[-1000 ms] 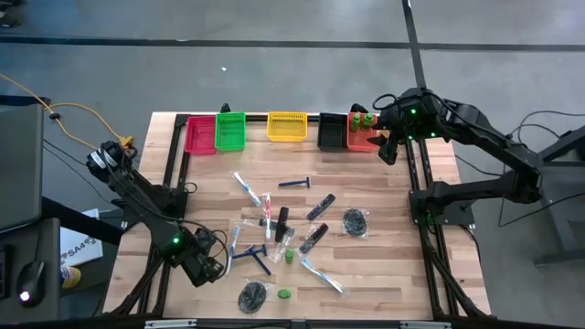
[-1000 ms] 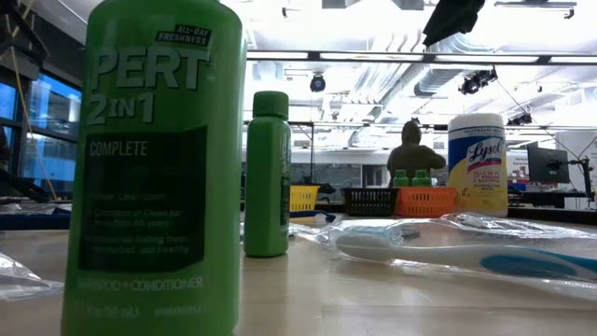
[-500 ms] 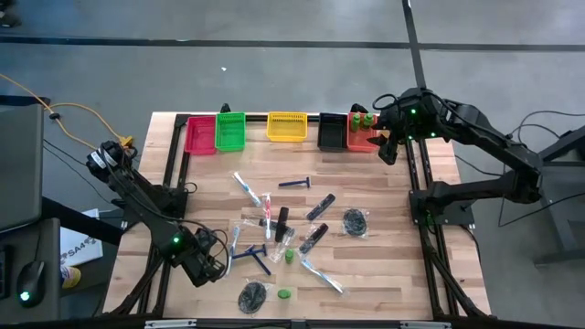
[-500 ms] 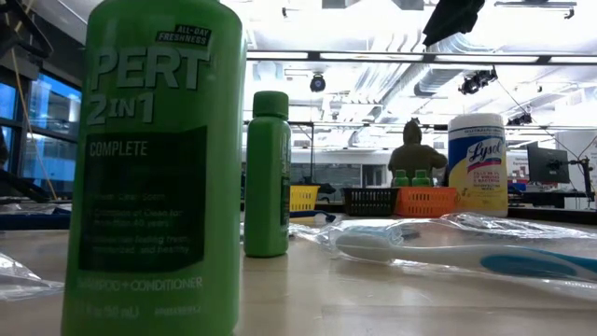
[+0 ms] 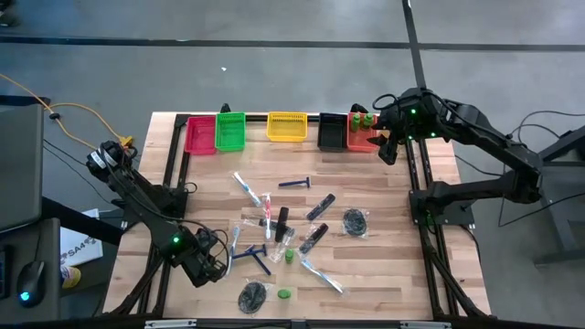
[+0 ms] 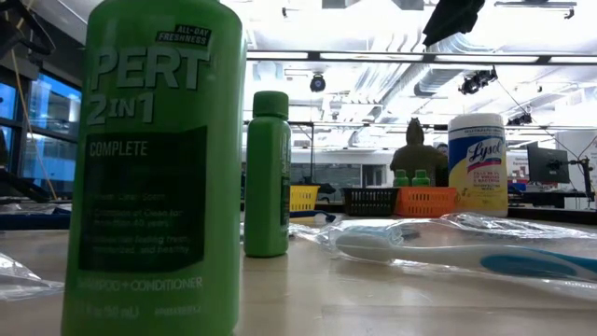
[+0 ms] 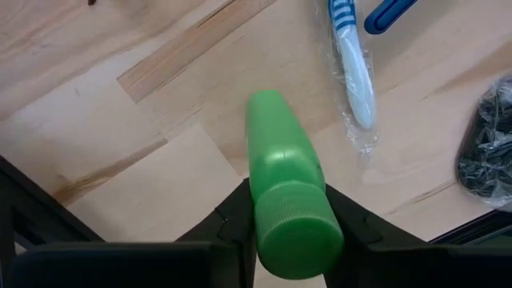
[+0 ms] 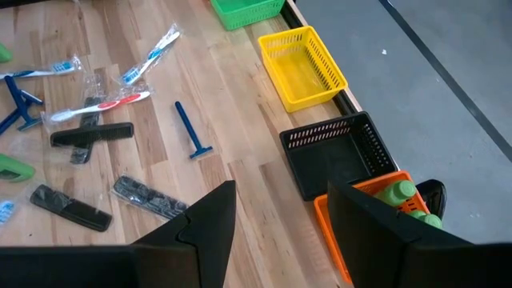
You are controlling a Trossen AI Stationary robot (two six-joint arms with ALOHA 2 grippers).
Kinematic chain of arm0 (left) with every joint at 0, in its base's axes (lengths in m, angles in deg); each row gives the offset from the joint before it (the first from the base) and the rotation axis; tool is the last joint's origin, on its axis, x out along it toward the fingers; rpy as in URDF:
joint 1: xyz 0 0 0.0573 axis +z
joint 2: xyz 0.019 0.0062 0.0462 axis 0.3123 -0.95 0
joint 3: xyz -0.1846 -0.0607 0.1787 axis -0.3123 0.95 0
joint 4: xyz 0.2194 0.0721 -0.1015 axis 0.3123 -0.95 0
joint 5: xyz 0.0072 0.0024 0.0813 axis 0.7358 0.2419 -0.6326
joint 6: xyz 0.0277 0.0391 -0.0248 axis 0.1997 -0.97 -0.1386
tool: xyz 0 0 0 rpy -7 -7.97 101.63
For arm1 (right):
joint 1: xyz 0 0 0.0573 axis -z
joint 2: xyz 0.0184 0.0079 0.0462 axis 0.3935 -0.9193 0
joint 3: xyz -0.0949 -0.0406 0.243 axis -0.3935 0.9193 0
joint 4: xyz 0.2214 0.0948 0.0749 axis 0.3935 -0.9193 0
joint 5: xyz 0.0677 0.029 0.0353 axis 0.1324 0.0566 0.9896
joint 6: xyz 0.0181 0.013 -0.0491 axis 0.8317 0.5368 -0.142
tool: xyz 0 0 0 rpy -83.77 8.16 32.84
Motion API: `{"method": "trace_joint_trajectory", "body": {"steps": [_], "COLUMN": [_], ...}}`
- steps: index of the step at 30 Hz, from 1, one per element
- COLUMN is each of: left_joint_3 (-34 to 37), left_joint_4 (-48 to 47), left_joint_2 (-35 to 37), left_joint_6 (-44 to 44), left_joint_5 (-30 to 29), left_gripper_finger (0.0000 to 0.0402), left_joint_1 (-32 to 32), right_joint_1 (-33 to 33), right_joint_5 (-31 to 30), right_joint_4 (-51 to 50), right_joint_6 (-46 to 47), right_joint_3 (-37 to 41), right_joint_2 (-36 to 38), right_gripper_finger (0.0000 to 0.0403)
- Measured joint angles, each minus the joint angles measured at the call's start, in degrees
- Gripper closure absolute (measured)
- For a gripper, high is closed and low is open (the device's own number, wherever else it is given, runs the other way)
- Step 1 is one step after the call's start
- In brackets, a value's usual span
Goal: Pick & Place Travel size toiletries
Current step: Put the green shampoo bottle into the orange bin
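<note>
My left gripper (image 5: 213, 266) stands at the table's near left, pointing almost straight down, shut on a small green bottle (image 7: 276, 152) whose ribbed cap (image 7: 298, 240) faces the wrist camera. In the high view the gripper hides that bottle. Other toiletries lie scattered mid-table: blue razors (image 5: 294, 183), wrapped toothbrushes (image 5: 247, 187), black combs (image 5: 320, 207), dark mesh puffs (image 5: 356, 221), and two upright green bottles (image 5: 284, 294) (image 5: 289, 256). My right gripper (image 8: 280, 232) hangs open high over the far right corner, above the orange bin (image 5: 361, 137), with nothing between its fingers. My left gripper pinches the green bottle's upper body just below the cap (image 7: 258, 210) between its two fingers (image 7: 232, 220), one on each side. The fingers come from above, pointing down. The bottle stands nearly upright, cap up; whether its bottom end (image 7: 266, 102) rests on the table I cannot tell.
Along the far edge stand a pink bin (image 5: 200, 134), a green (image 5: 230, 131), a yellow (image 5: 286, 126), a black (image 5: 331, 131) and the orange one, which holds green bottles (image 8: 396, 192). A toothbrush (image 7: 352, 72) and a mesh puff (image 7: 488, 152) lie near the held bottle. A white jar (image 6: 477, 163) stands at the back.
</note>
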Motion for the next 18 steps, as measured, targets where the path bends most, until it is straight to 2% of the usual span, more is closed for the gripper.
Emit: {"method": "trace_joint_trajectory", "body": {"steps": [7, 14, 18], "left_joint_3": [0.0, 0.0, 0.0], "left_joint_4": [-1.7, -4.1, -4.6], "left_joint_2": [1.6, 6.9, 9.4], "left_joint_6": [0.2, 0.0, -3.1], "left_joint_5": [-1.4, -9.2, -13.6], "left_gripper_finger": [0.0315, 0.0315, 0.0315], "left_joint_1": [0.0, 0.0, 2.5], "right_joint_1": [0.0, -0.7, -2.7], "right_joint_5": [1.1, 13.5, 15.4], "right_joint_4": [0.0, 0.4, 2.2], "right_joint_6": [-0.1, -3.9, -4.7], "right_joint_3": [0.0, 0.0, 0.0], "right_joint_2": [0.0, -1.9, -5.6], "right_gripper_finger": [0.0215, 0.0215, 0.0215]}}
